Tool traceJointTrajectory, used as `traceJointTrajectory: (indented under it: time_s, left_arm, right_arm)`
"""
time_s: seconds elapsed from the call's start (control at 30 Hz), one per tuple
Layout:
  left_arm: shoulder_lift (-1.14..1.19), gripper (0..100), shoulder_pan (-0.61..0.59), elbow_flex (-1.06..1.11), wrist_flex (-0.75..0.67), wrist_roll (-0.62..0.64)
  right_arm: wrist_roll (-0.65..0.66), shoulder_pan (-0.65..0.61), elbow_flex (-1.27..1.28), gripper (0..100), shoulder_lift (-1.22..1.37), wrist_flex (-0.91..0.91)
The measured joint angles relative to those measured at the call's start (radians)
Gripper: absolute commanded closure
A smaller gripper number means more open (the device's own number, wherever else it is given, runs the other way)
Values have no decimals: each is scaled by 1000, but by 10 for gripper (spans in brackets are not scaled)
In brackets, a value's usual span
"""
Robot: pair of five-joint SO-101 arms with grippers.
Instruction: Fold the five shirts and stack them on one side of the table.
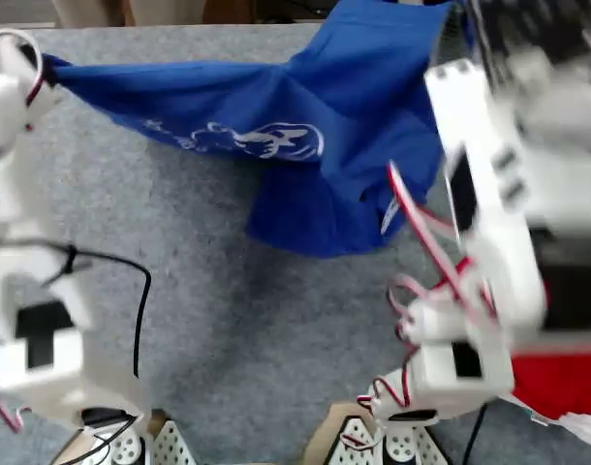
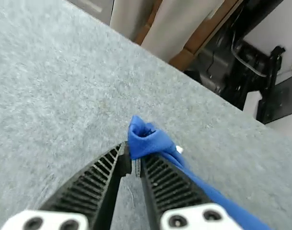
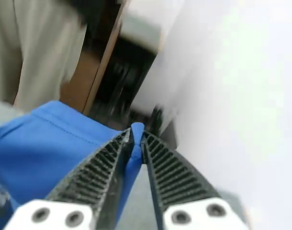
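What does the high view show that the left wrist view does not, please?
High view: the blue shirt spread wide with its white print, plus a red cloth beside an arm. Left wrist view: the left pincer shut on a bunched shirt corner, close up. Both: the shirt and the grey table.
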Motion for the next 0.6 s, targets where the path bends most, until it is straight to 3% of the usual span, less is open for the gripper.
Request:
traceJointTrajectory:
  time_s: [0.37, 0.6]
  left_arm:
    - [-591, 982, -146, 311, 0, 0]
    - [-772, 982, -163, 457, 2, -48]
  right_arm:
    - [0, -2, 98, 994, -367, 0]
    - [17, -2, 242, 994, -566, -49]
